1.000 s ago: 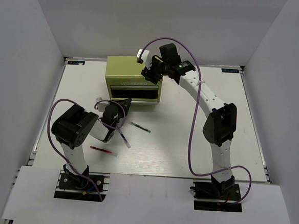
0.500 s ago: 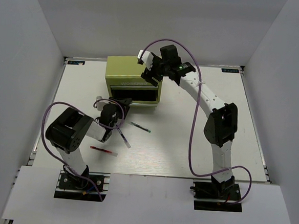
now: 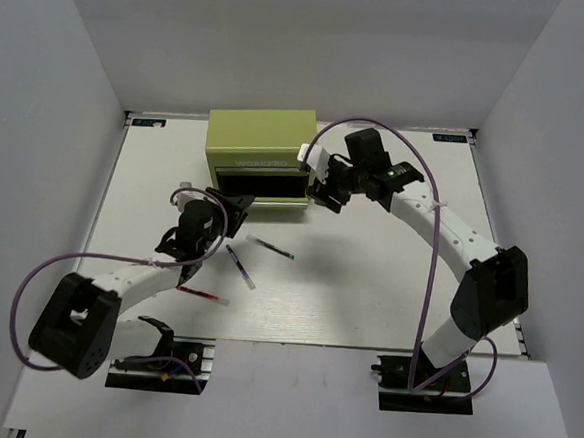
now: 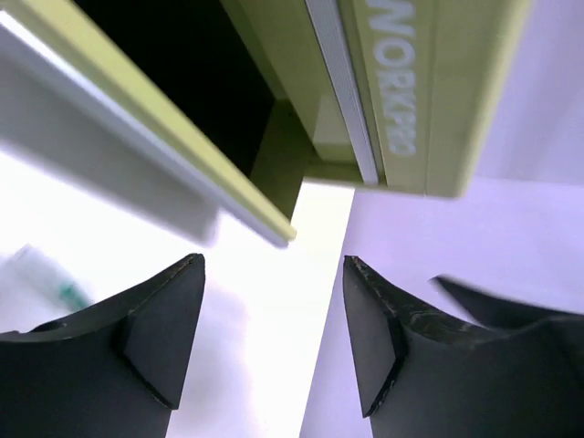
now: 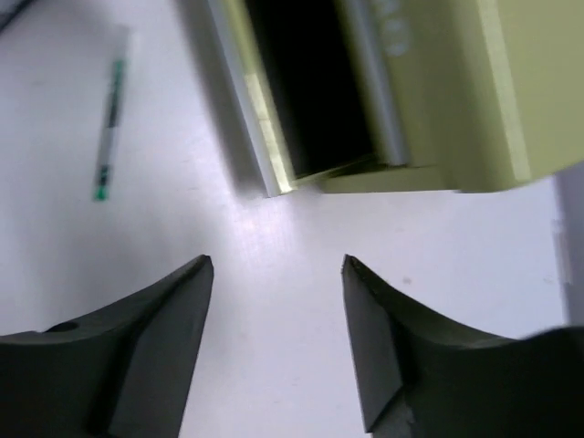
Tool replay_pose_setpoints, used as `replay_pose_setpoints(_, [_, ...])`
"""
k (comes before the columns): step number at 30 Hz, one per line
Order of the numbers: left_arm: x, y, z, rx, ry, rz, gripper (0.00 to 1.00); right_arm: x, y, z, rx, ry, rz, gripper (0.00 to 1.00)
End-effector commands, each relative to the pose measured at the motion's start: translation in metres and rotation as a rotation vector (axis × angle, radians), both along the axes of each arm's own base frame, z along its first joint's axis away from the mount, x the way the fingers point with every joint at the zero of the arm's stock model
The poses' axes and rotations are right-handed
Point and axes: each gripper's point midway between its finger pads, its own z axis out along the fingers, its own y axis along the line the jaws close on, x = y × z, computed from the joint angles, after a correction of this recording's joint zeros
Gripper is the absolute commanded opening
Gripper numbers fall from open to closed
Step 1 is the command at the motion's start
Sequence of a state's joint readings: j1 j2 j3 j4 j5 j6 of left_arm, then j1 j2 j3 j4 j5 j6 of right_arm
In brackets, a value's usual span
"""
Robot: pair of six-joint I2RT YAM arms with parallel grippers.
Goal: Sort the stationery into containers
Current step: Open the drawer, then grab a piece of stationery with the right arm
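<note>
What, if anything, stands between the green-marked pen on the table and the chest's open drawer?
Nothing visible does. The green-marked pen lies on the table just in front of the open drawer. The left gripper and right gripper, both open, sit near the drawer's two front corners, off the line between them.

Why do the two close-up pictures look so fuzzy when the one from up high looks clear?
Top external view: sharp and evenly lit, with only faint shadows beside the green chest. Left wrist view: the lettering on the chest is fairly crisp, but the drawer edge and a pale pen are smeared. Right wrist view: everything is soft, including the chest and the green-tipped pen.
</note>
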State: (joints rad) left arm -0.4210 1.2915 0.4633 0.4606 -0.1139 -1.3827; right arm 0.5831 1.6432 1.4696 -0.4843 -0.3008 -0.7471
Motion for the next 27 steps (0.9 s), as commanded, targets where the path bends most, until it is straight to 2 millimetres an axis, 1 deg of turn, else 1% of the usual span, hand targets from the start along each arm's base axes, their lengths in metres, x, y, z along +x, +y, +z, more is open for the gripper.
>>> replay_pose_setpoints(1, [-0.044,0.018,-0.041,0.131,0.169,-0.039,0.67,-0.049,0.004,-0.012,0.035,0.123,0.146,0.63])
replay_pose_setpoints(2, [-0.049,0.021,-0.039,0.165,0.162,-0.055,0.63,-0.063,0.003,-0.023,0.018,0.168,0.181,0.6])
replay_pose_setpoints(3, [-0.056,0.025,-0.028,0.175,0.135,-0.053,0.58,-0.08,0.004,-0.032,0.005,0.216,0.218,0.53])
replay_pose_setpoints(4, [-0.071,0.033,-0.043,0.222,0.209,-0.064,0.5,-0.091,0.008,-0.038,0.012,0.254,0.25,0.5])
replay_pose_setpoints(5, [-0.078,0.04,-0.046,0.247,0.24,-0.045,0.28,-0.11,0.014,-0.05,-0.003,0.31,0.285,0.46])
replay_pose_setpoints(6, [-0.085,0.043,-0.045,0.259,0.268,-0.047,0.15,-0.118,0.018,-0.055,-0.016,0.326,0.3,0.43])
replay_pose_setpoints(7, [-0.104,0.055,-0.057,0.306,0.363,-0.042,0.05,-0.121,0.02,-0.066,-0.033,0.359,0.3,0.38])
replay_pose_setpoints(8, [-0.109,0.059,-0.054,0.323,0.389,-0.036,0.0,-0.137,0.032,-0.072,-0.047,0.386,0.319,0.38])
replay_pose_setpoints(9, [-0.117,0.062,-0.058,0.342,0.434,-0.039,0.0,-0.138,0.036,-0.076,-0.056,0.385,0.319,0.38])
replay_pose_setpoints(10, [-0.133,0.069,-0.065,0.372,0.504,-0.045,0.0,-0.139,0.04,-0.087,-0.073,0.412,0.311,0.38])
replay_pose_setpoints(11, [-0.135,0.07,-0.061,0.378,0.519,-0.046,0.01,-0.145,0.055,-0.087,-0.074,0.397,0.322,0.4])
replay_pose_setpoints(12, [-0.139,0.072,-0.059,0.383,0.53,-0.047,0.11,-0.146,0.059,-0.088,-0.073,0.409,0.303,0.41])
replay_pose_setpoints(13, [-0.147,0.075,-0.062,0.399,0.566,-0.049,0.22,-0.149,0.069,-0.1,-0.092,0.446,0.29,0.45])
replay_pose_setpoints(14, [-0.147,0.076,-0.055,0.392,0.55,-0.048,0.42,-0.143,0.072,-0.105,-0.104,0.433,0.261,0.46])
replay_pose_setpoints(15, [-0.149,0.077,-0.054,0.393,0.553,-0.048,0.51,-0.144,0.085,-0.097,-0.09,0.426,0.254,0.48])
replay_pose_setpoints(16, [-0.149,0.077,-0.049,0.389,0.543,-0.048,0.57,-0.143,0.089,-0.116,-0.118,0.473,0.219,0.5])
replay_pose_setpoints(17, [-0.153,0.078,-0.047,0.391,0.548,-0.048,0.66,-0.138,0.091,-0.122,-0.139,0.462,0.188,0.5])
replay_pose_setpoints(18, [-0.156,0.08,-0.044,0.388,0.542,-0.047,0.7,-0.134,0.1,-0.128,-0.137,0.477,0.161,0.52])
replay_pose_setpoints(19, [-0.156,0.083,-0.039,0.394,0.533,-0.036,0.75,-0.132,0.101,-0.132,-0.147,0.466,0.147,0.52])
replay_pose_setpoints(20, [-0.163,0.085,-0.036,0.401,0.551,-0.037,0.75,-0.13,0.103,-0.135,-0.147,0.46,0.134,0.54])
replay_pose_setpoints(21, [-0.166,0.09,-0.038,0.415,0.561,-0.027,0.83,-0.128,0.104,-0.142,-0.165,0.45,0.113,0.54])
replay_pose_setpoints(22, [-0.167,0.092,-0.031,0.409,0.55,-0.012,0.85,-0.123,0.109,-0.143,-0.149,0.43,0.1,0.55])
replay_pose_setpoints(23, [-0.175,0.096,-0.034,0.421,0.578,-0.014,0.85,-0.121,0.11,-0.145,-0.149,0.422,0.093,0.55])
replay_pose_setpoints(24, [-0.177,0.097,-0.032,0.421,0.577,-0.014,0.85,-0.115,0.111,-0.151,-0.164,0.403,0.069,0.55])
replay_pose_setpoints(26, [-0.183,0.099,-0.03,0.414,0.582,-0.007,0.85,-0.109,0.114,-0.152,-0.161,0.38,0.051,0.55])
replay_pose_setpoints(27, [-0.19,0.1,-0.033,0.409,0.607,-0.011,0.87,-0.105,0.113,-0.154,-0.171,0.367,0.035,0.55])
